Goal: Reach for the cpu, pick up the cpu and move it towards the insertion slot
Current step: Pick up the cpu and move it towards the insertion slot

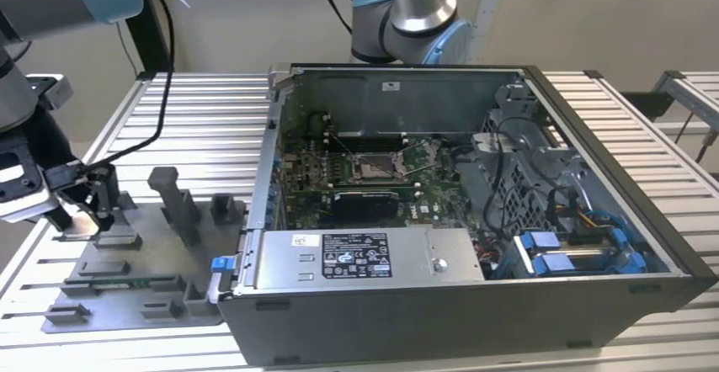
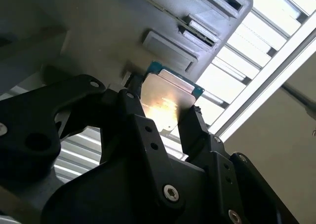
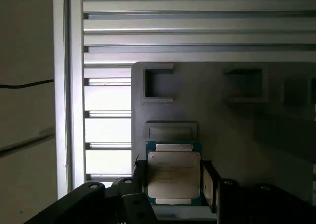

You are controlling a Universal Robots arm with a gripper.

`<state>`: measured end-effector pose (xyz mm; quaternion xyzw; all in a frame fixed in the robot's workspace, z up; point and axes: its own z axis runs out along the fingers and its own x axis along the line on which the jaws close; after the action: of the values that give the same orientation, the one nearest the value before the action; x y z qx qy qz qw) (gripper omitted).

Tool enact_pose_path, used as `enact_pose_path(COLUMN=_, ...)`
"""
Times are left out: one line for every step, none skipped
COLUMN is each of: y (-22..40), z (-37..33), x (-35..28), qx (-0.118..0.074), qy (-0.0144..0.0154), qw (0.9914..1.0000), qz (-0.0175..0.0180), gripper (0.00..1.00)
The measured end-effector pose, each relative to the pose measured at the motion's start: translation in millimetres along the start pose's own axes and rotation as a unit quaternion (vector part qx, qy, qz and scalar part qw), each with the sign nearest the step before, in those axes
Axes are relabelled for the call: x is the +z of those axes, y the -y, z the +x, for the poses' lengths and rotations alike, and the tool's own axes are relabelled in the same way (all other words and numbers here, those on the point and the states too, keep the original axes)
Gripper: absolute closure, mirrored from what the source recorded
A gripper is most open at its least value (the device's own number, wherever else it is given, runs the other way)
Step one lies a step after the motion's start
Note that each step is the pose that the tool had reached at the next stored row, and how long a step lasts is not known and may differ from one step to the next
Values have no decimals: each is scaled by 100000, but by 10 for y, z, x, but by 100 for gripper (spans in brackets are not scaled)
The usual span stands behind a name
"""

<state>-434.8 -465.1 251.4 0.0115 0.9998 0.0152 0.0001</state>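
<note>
Slatted metal table (image 1: 629, 111) is carrying a grey tray (image 1: 124, 305) at the exterior view's left and an open computer case (image 1: 607, 246), whose power supply is bearing a white printed label (image 1: 355, 257). The gripper (image 1: 79, 216) fingers (image 2: 192, 130) are pinching the cpu (image 3: 174, 177) by opposite edges over the tray, well apart from the insertion slot (image 1: 373, 167).

Tray (image 1: 141, 258) at exterior view's left of PC case (image 1: 450, 321); insertion slot (image 1: 375, 167) inside case

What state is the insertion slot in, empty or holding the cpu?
Empty: the insertion slot shows its dark centre inside the metal frame, while the cpu sits at the grey tray, at the pincer.
</note>
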Motion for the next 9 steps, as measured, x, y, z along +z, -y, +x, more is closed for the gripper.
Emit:
enact_pose_path(y=0, z=0, x=-5, qx=0, qy=-3, qw=100000, qz=2, gripper=100)
enact_pose_path(y=0, z=0, x=-12, qx=-1, qy=-11, qw=100000, qz=8, gripper=100)
enact_pose_path(y=0, z=0, x=-21, qx=-1, qy=-9, qw=100000, qz=8, gripper=100)
enact_pose_path(y=-1, z=0, x=-32, qx=-2, qy=-3, qw=100000, qz=2, gripper=100)
enact_pose_path(y=-1, z=0, x=-44, qx=0, qy=-2, qw=100000, qz=1, gripper=100)
enact_pose_path(y=-1, z=0, x=-59, qx=-5, qy=-3, qw=100000, qz=1, gripper=100)
enact_pose_path(y=-1, z=-1, x=-74, qx=-9, qy=-4, qw=100000, qz=2, gripper=100)
enact_pose_path(y=-2, z=-1, x=-91, qx=-10, qy=-2, qw=100000, qz=1, gripper=100)
enact_pose_path(y=-3, z=-1, x=-109, qx=-9, qy=0, qw=100000, qz=-1, gripper=100)
